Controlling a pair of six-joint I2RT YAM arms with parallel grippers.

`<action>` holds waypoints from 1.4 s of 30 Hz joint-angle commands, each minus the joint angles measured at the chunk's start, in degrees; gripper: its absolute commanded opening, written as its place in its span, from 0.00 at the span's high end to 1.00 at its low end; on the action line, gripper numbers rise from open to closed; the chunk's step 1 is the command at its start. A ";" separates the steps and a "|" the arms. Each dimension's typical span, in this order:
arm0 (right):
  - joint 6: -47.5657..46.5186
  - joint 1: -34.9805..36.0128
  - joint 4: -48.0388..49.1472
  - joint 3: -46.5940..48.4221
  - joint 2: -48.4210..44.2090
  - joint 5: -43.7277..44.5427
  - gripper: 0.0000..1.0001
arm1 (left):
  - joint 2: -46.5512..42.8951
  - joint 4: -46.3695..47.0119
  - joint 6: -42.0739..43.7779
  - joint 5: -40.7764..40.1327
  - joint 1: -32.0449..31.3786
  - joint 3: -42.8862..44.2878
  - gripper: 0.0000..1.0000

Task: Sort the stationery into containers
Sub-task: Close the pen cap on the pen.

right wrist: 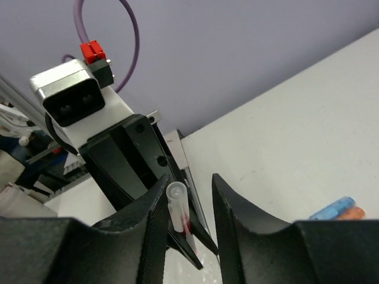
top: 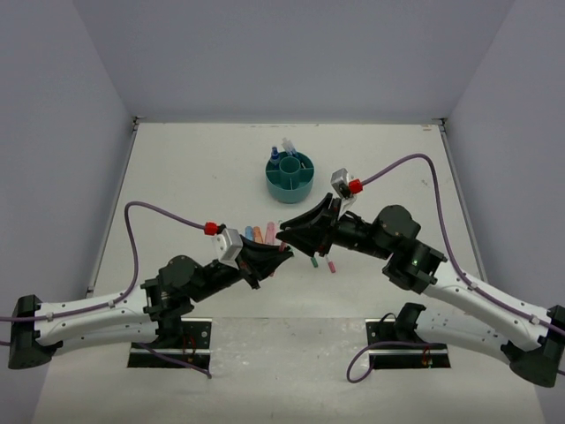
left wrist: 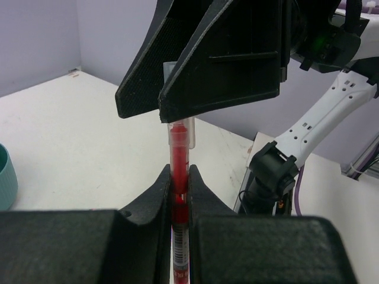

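The white table (top: 177, 168) carries the round teal organiser (top: 281, 188) at its far middle, with a few blue-topped pieces (top: 281, 155) standing in its far side. Nearer, the two arms meet tip to tip, well short of the organiser. The left gripper (left wrist: 179, 180) is clenched on a red pen (left wrist: 178, 142), which stands upright. The right gripper (right wrist: 189, 192) is released, its fingers apart on either side of the pen's clear end. Loose markers (top: 258, 234) lie just beyond the left gripper. A green-capped pen (top: 313, 261) and a pink-capped pen (top: 331, 265) lie close by the right arm.
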 commanded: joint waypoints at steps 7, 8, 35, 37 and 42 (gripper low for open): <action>-3.57 -4.04 -12.21 3.81 -5.39 3.29 0.39 | -3.12 9.78 -2.12 -1.29 -0.11 -0.73 1.00; -3.65 -4.39 -12.21 3.40 -5.97 2.84 0.38 | -3.22 9.44 -2.06 -1.85 -0.19 -0.24 1.00; 2.41 -1.12 16.36 -10.96 -2.47 -15.26 0.56 | 5.48 31.48 -12.74 -6.39 -0.19 -0.66 1.00; 2.54 -1.12 16.77 -10.71 -2.63 -14.13 0.61 | 6.15 32.75 -13.18 -6.34 -0.26 -1.11 1.00; 3.06 -1.04 17.97 -9.12 -0.82 -13.66 0.65 | 7.77 34.53 -14.06 -5.25 -0.19 -1.71 1.00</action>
